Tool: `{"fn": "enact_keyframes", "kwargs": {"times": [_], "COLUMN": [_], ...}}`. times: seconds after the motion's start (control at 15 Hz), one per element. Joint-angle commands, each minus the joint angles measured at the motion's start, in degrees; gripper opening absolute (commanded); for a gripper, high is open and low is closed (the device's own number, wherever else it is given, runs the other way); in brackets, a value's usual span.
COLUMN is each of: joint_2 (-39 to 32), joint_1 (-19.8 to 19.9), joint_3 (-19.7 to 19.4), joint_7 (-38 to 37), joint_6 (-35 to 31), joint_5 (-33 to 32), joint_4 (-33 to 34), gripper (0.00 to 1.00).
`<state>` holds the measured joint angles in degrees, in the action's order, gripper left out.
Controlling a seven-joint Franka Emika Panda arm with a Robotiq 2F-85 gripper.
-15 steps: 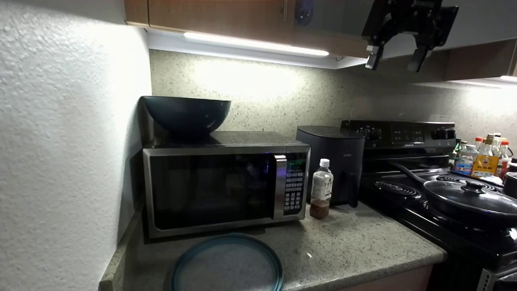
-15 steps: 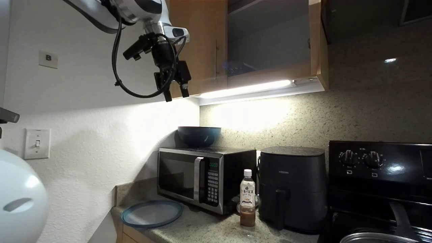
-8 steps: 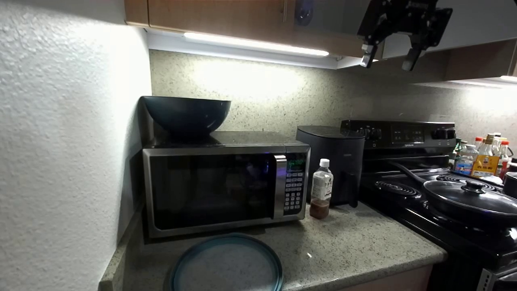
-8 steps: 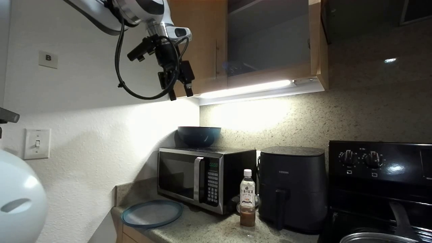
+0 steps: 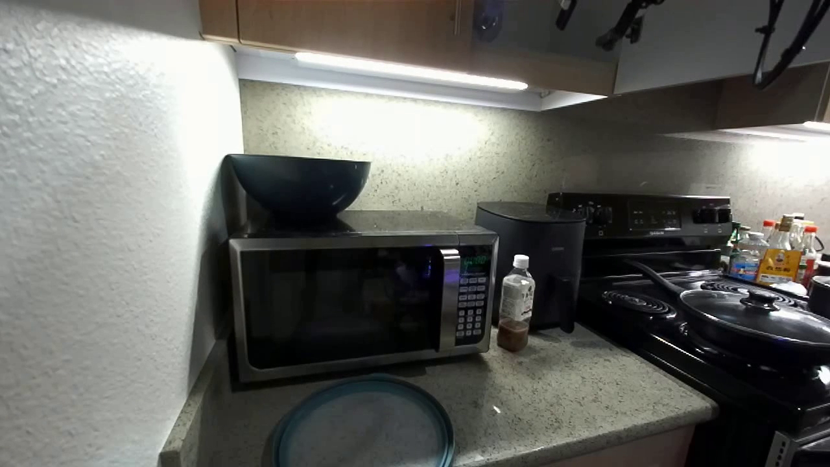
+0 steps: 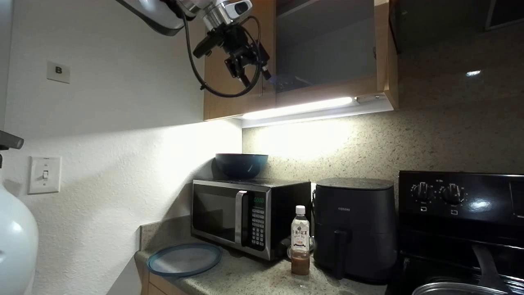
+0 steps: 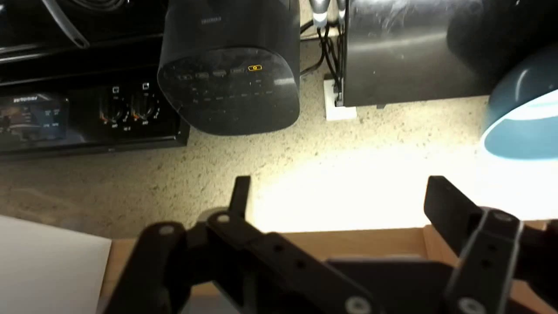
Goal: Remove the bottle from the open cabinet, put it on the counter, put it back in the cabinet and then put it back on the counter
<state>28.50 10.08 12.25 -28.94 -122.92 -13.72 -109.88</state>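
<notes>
Stove [image 5: 648, 332], microwave [image 5: 350, 308] and counter [image 5: 583, 395] show a kitchen.

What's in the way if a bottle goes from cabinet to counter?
Below the cabinet, the microwave, with a blue bowl on top, and the black air fryer seem to block the way straight down. Farther forward, the counter holds a blue-rimmed disc and a bottle of brownish drink. I can't make out what the cabinet holds.

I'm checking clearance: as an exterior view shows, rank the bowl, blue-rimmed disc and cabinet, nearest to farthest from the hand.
1. Cabinet, behind the hand in view.
2. Bowl, below, on the microwave.
3. Blue-rimmed disc, farther below, on the counter.
</notes>
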Motion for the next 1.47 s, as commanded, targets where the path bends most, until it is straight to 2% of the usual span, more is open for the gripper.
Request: {"fn": "enact_keyframes", "kwargs": {"times": [0.0,0.4,0.6,0.87,1.13,1.2,1.4], "joint_2": [-1.5,-2.4,-5.7,-13.1,-22.2,-17.4,-19.3], "joint_1": [-0.8,-1.1,-0.3,-1.0,-3.4,-3.8,-4.9], "joint_3": [-0.7,-1.0,-1.1,-1.8,-1.8,-3.2,-4.0], "joint_7": [-0.8,-0.8,-0.3,2.5,5.8,3.3,3.5], "joint_6": [0.3,0.4,-4.1,-7.1,-4.1,-5.8,-5.8], "joint_5": [-1.1,-1.0,-3.0,-4.6,-5.5,-4.4,-4.3], "joint_4": [2.6,3.7,6.9,15.8,28.4,21.5,23.3], "gripper": [1.00,1.00,1.00,1.00,1.00,1.00,1.00]}}
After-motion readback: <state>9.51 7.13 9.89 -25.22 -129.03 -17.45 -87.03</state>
